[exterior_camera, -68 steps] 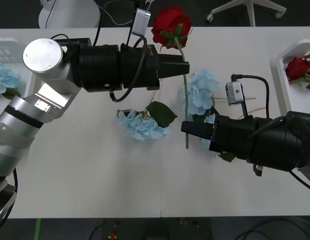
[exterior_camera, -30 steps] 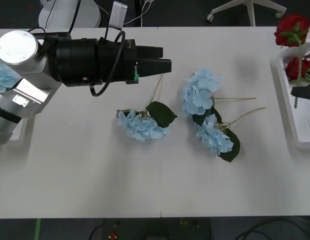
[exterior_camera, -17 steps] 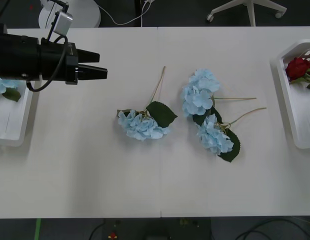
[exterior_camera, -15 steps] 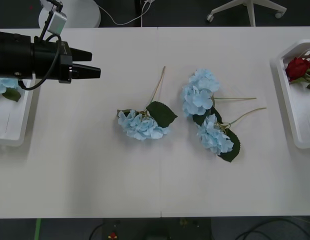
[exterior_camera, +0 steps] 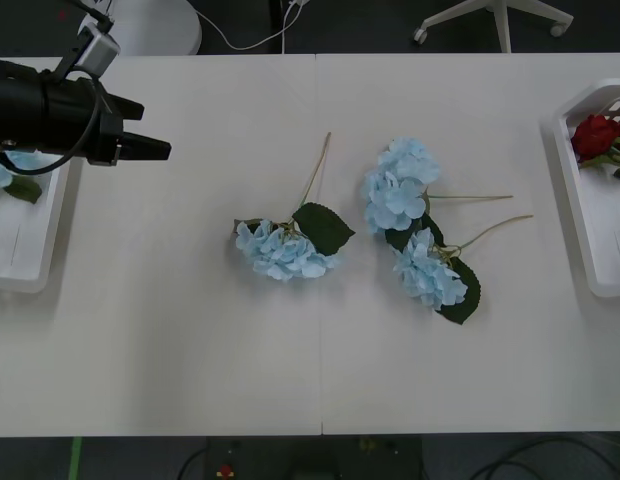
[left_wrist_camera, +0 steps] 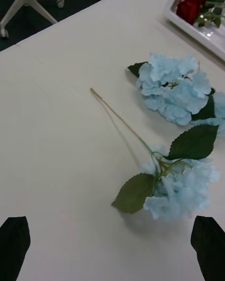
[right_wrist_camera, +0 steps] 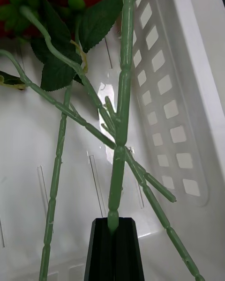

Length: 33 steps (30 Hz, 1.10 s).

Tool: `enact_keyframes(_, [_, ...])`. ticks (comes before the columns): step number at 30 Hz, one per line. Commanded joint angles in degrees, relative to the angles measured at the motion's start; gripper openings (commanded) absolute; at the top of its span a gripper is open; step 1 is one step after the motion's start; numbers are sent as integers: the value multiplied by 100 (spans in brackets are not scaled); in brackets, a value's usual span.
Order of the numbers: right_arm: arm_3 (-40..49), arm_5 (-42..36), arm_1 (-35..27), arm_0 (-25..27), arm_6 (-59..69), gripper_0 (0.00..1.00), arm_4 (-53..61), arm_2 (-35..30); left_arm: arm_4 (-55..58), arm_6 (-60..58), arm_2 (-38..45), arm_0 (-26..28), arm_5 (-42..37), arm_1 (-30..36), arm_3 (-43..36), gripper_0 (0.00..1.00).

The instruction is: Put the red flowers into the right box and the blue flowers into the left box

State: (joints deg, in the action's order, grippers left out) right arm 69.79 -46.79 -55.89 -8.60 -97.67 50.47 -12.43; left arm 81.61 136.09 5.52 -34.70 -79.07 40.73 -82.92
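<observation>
Right gripper (right_wrist_camera: 112, 225), fingers clamped on a stem of the red flowers (right_wrist_camera: 123, 98) inside the right box (right_wrist_camera: 187, 75), stem running lengthwise away from the fingers. Left gripper (exterior_camera: 140, 128), fingers apart, near the left box (exterior_camera: 30, 270). Three blue flowers (exterior_camera: 285, 250) lie mid-surface (exterior_camera: 190, 340).

3 blue flowers (exterior_camera: 286, 250) loose on table (exterior_camera: 190, 330), 1 more in left box (exterior_camera: 20, 240) = 4 blue; red flowers (exterior_camera: 596, 135) in right box (exterior_camera: 590, 225), heads overlap, count unclear; 2 white boxes; 4 green stems in right wrist view
</observation>
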Motion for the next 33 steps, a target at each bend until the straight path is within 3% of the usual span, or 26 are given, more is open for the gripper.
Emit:
enact_keyframes(1, [8,144,60,-185,-111,0,-292,356,-128,-1014,-333,42,428,462,-655,100])
enact_keyframes(2, [-1,197,60,-185,-111,2,-327,417,-163,-1199,-500,42,604,550,-796,100])
enact_keyframes(4, [-1,214,60,-185,-94,22,-380,435,-260,-1515,-763,42,938,682,-1051,100])
enact_keyframes(5, [-1,214,60,-185,-120,38,-406,435,-365,-1761,-992,42,1228,840,-1235,100])
enact_keyframes(9, [8,153,-1,-203,-182,60,-415,435,-515,-2456,-1589,42,2036,1253,-1631,100])
enact_keyframes(11, [43,30,-80,-247,-235,66,-380,435,-708,-2790,-1888,42,2449,1438,-1824,100])
enact_keyframes(18, [984,-797,-608,-265,-463,73,-239,435,-1904,-4723,-3233,42,4480,2088,-2378,100])
enact_keyframes(21, [1458,-1148,-792,-273,-850,74,-90,435,-2914,-6085,-3980,33,5780,2431,-2457,100])
enact_keyframes(23, [1713,-1298,-880,-265,-1193,73,68,426,-4224,-7369,-4543,-63,6712,2563,-2360,100])
enact_keyframes(26, [2038,-1473,-915,-265,-1984,74,288,452,-6553,-9856,-5281,-292,8268,2607,-1789,100])
enact_keyframes(29, [2451,-1649,-994,-265,-3029,74,244,646,-8891,-11965,-5413,-617,10482,2361,-488,100])
enact_keyframes(33, [2961,-1772,-1073,-265,-4207,74,-28,1120,-9919,-12299,-5228,-1109,13269,2088,1586,100])
